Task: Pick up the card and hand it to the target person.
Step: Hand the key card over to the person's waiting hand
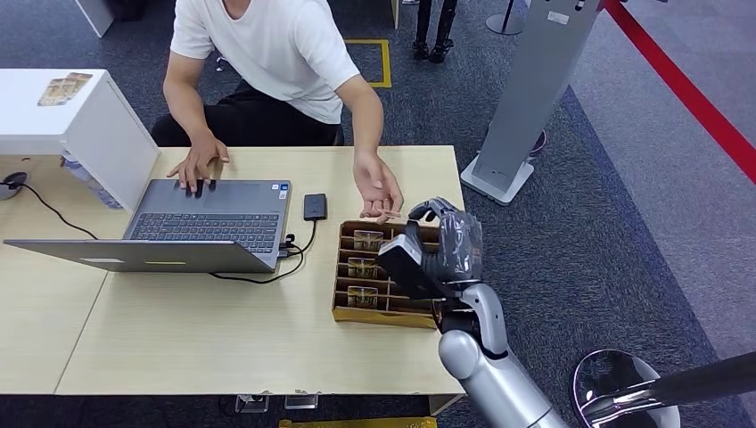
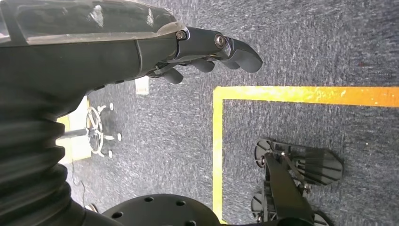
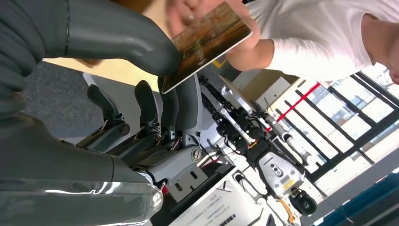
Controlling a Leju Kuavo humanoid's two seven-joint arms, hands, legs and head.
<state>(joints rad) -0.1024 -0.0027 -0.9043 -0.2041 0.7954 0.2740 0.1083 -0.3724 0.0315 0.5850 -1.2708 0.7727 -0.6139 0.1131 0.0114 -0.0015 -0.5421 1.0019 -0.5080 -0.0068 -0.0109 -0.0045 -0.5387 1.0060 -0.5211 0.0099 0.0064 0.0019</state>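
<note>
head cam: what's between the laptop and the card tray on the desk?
In the head view, a small dark device with its black cable lies on the desk between the laptop and the card tray; otherwise bare wood.

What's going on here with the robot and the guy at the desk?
The robot's right hand pinches a card and holds it up over the wooden card box on the desk. A person in a white shirt has one hand right at the card to take it; the other rests on a laptop. The robot's left hand hangs over the carpet, holding nothing.
</note>
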